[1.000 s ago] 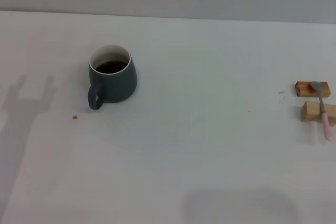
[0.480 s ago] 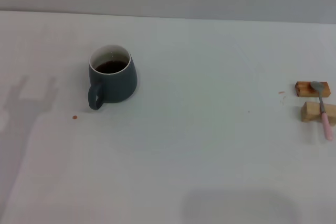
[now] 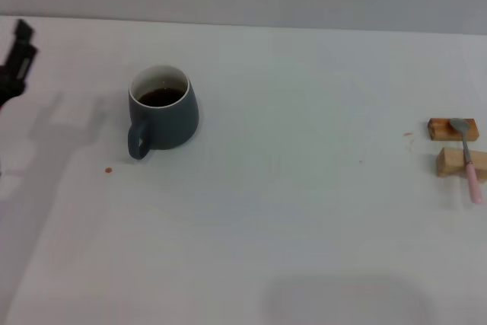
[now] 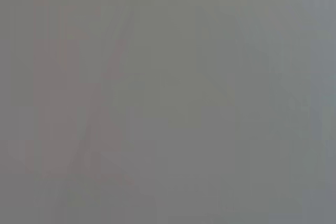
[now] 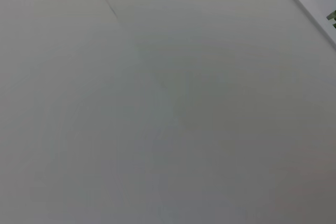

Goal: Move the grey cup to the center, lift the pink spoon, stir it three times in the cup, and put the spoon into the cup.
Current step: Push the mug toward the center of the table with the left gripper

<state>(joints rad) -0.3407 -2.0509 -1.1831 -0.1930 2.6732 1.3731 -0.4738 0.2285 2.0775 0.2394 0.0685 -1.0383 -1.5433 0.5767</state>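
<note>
Newly in frame at far left edge: left gripper (image 3: 17, 62), well apart from grey cup (image 3: 162, 107); finger state cannot tell. Cup upright, left of centre on white table (image 3: 289, 226), handle toward near-left. Pink spoon (image 3: 466, 156) far right, resting across two wooden blocks (image 3: 454, 146), long axis near–far, bowl away, handle nearer. Right gripper out of view.

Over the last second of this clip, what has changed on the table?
The left gripper has come into the head view at the far left edge, and its shadow has slid toward the squat blue-grey ceramic mug. Nothing was grasped. The mug and the slim pink-handled metal spoon on the tan wooden blocks stayed put.
</note>
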